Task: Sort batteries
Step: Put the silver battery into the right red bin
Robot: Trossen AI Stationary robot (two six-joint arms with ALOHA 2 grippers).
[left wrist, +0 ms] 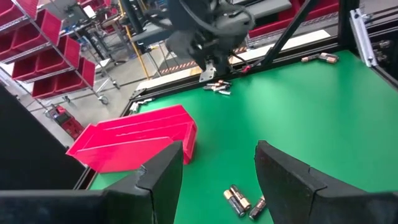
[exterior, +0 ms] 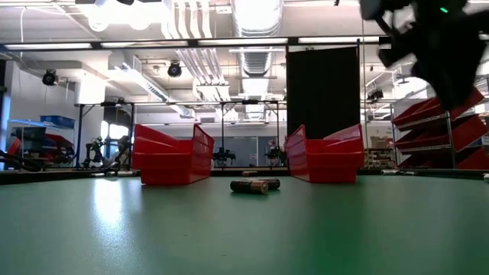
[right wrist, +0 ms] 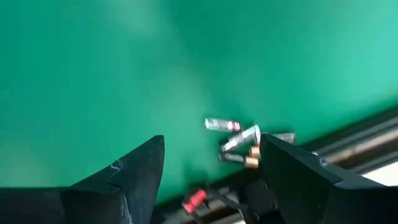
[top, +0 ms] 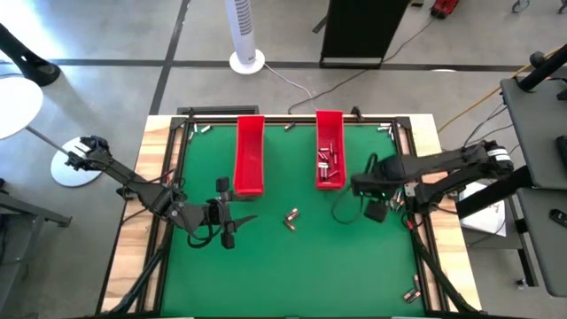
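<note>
Two or three batteries (top: 291, 218) lie loose mid-table; they also show in the low view (exterior: 254, 186) and the left wrist view (left wrist: 239, 200). My left gripper (top: 237, 215) hovers left of them, open and empty (left wrist: 217, 155), pointing toward the table's right. My right gripper (top: 370, 188) hangs above the table's right side, pointing down, open and empty (right wrist: 212, 142). Below it a small cluster of batteries (right wrist: 242, 143) lies by the right frame rail. The right red tray (top: 330, 151) holds several batteries. The left red tray (top: 249, 155) shows none.
The trays stand side by side at the far edge (exterior: 172, 156) (exterior: 325, 156). More batteries lie in the far corners (top: 204, 129) (top: 385, 128) and near the front right (top: 412, 292). A black frame rail (top: 423, 239) borders the green mat.
</note>
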